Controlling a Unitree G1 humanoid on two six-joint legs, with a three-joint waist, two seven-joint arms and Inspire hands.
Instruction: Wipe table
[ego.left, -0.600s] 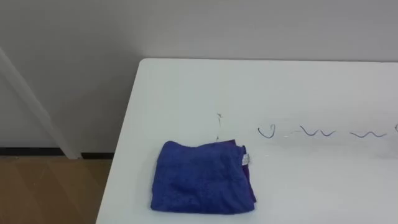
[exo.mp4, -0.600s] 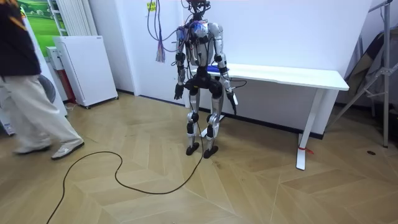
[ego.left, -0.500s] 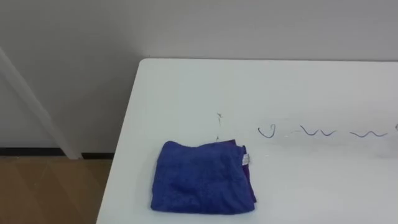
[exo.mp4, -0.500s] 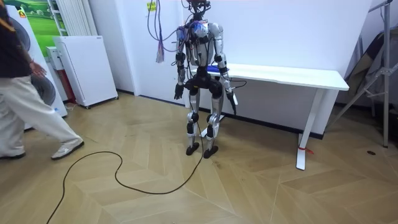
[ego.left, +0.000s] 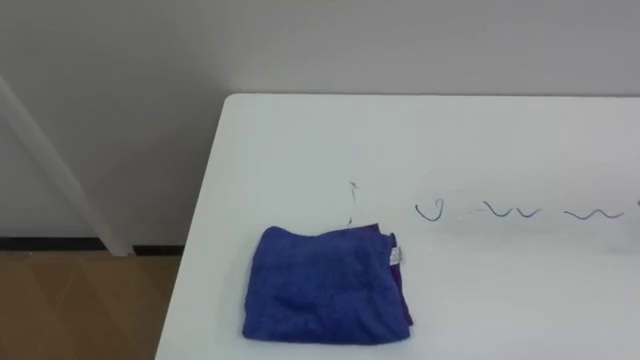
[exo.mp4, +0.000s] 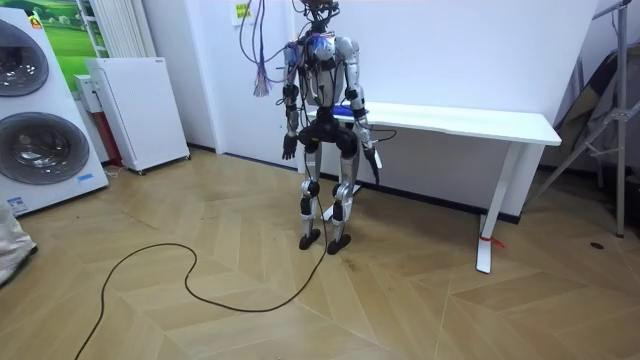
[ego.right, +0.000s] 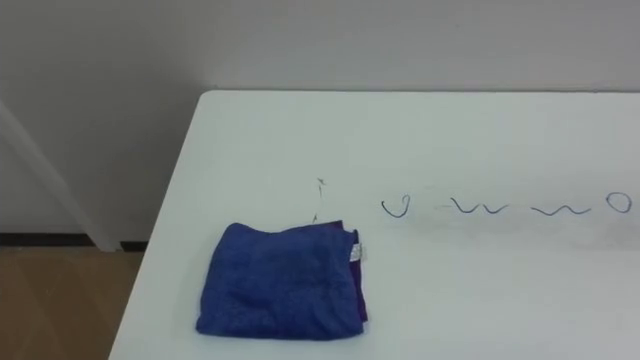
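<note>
**A:** If you are logging the task's thing first, what is it and where does it lie?

**B:** Item 1: cloth. Deep blue, nappy like towelling, folded to a rough square, with a purple layer showing along its right edge and a small white tag at its upper right corner. You will find it flat on the white table, near the table's left edge, on the side closest to the robot.

**A:** And beside it?

**B:** Item 2: pen squiggles. Blue, in a row to the cloth's right, apart from it.

**A:** The hands?

**B:** Item 3: left hand and right hand. Both hang at the robot's sides as it stands at the table's end on the room view's left. Neither touches the cloth. You should enter their state as wide open, both of them.
</note>
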